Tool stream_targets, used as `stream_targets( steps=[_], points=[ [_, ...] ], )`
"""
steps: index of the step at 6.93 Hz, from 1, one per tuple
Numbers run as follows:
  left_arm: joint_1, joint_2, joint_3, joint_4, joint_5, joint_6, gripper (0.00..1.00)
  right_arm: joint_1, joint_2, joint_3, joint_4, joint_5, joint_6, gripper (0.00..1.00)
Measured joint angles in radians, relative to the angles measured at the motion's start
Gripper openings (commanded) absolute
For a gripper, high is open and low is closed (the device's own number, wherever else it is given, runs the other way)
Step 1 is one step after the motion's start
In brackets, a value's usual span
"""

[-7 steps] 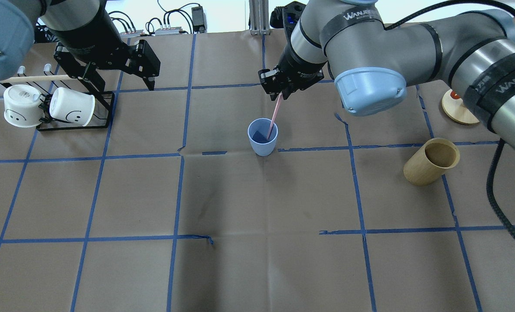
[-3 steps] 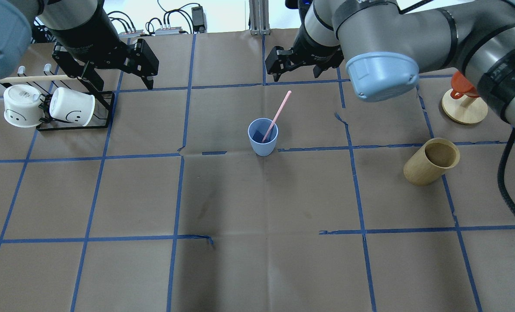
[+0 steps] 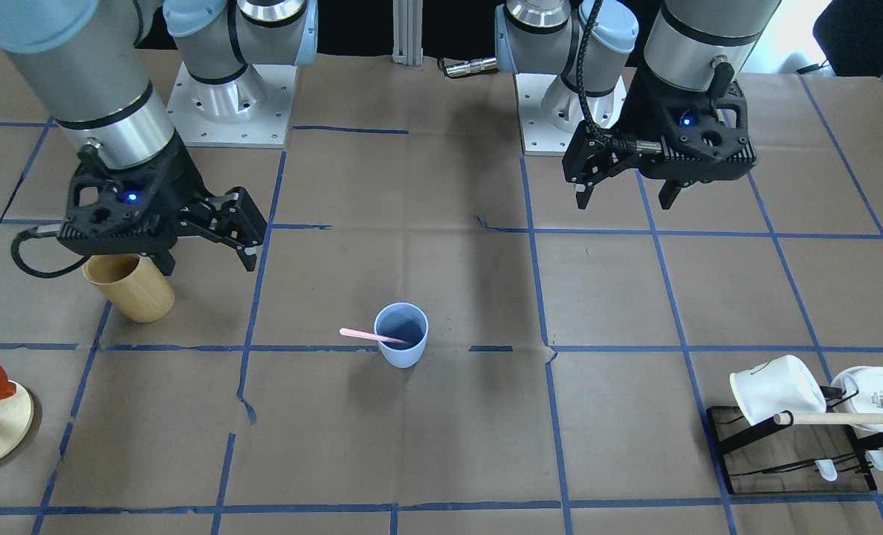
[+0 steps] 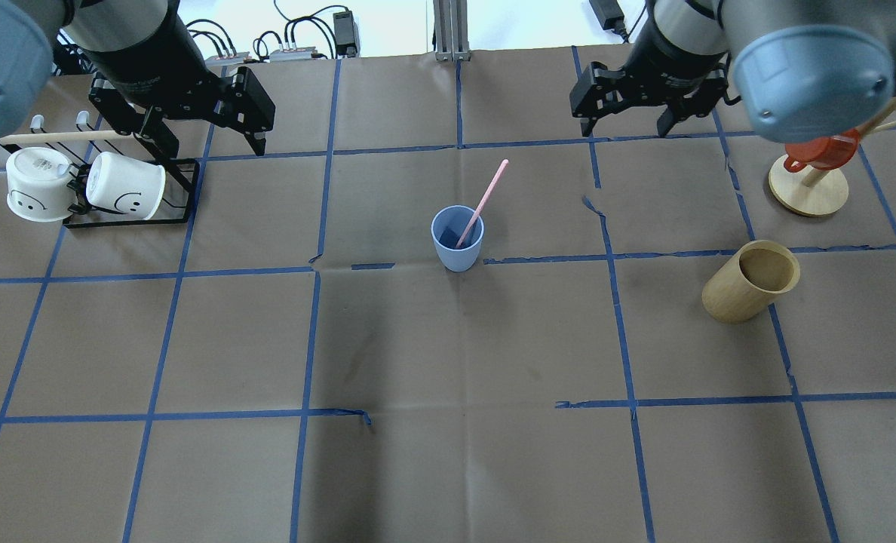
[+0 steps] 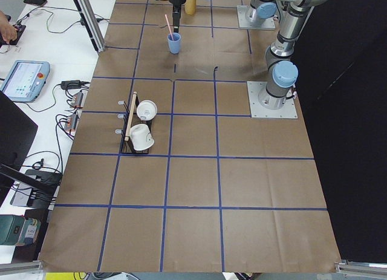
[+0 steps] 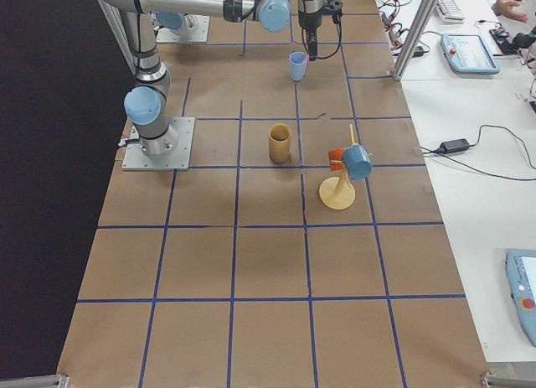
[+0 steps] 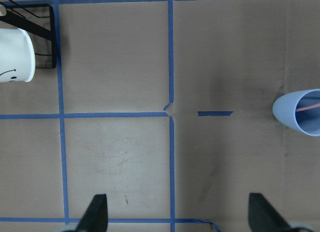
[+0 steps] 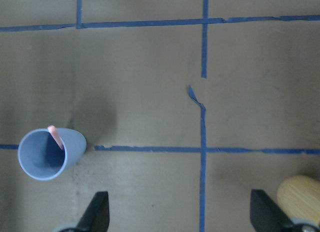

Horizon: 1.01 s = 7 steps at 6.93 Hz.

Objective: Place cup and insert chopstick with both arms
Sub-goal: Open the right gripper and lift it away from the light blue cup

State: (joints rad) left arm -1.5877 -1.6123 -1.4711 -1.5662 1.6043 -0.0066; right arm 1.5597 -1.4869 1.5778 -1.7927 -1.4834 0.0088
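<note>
The light-blue cup [image 4: 457, 240] stands upright near the table's middle; it also shows in the front view [image 3: 402, 334] and both wrist views [image 7: 300, 111] [image 8: 45, 154]. The pale-pink chopstick [image 4: 486, 196] leans inside it, its top pointing to the far right, free of any gripper. My right gripper [image 4: 625, 130] is open and empty, far behind and to the right of the cup. My left gripper [image 4: 207, 143] is open and empty at the far left, next to the mug rack.
A tan wooden cup [image 4: 750, 280] stands to the right of the blue cup. A wooden stand [image 4: 808, 188] with a red cup is at the far right. Two white mugs [image 4: 86, 185] hang on a black rack under a wooden rod [image 4: 63, 136] at the far left.
My right gripper has let go of the chopstick, opened and moved back and to the right. The chopstick now leans in the cup. The left arm has barely moved.
</note>
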Motion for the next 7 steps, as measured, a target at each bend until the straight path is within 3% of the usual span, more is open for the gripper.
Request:
stream_targets(
  steps=[2,7],
  points=[
    [0.0,0.001,0.0,0.0,0.0,0.0,1.0,-0.027,-0.074,0.019,0.107,-0.055,0.031,1.0],
    [0.0,0.001,0.0,0.0,0.0,0.0,1.0,0.015,-0.101,0.029,0.185,-0.045,0.147,1.0]
  ],
)
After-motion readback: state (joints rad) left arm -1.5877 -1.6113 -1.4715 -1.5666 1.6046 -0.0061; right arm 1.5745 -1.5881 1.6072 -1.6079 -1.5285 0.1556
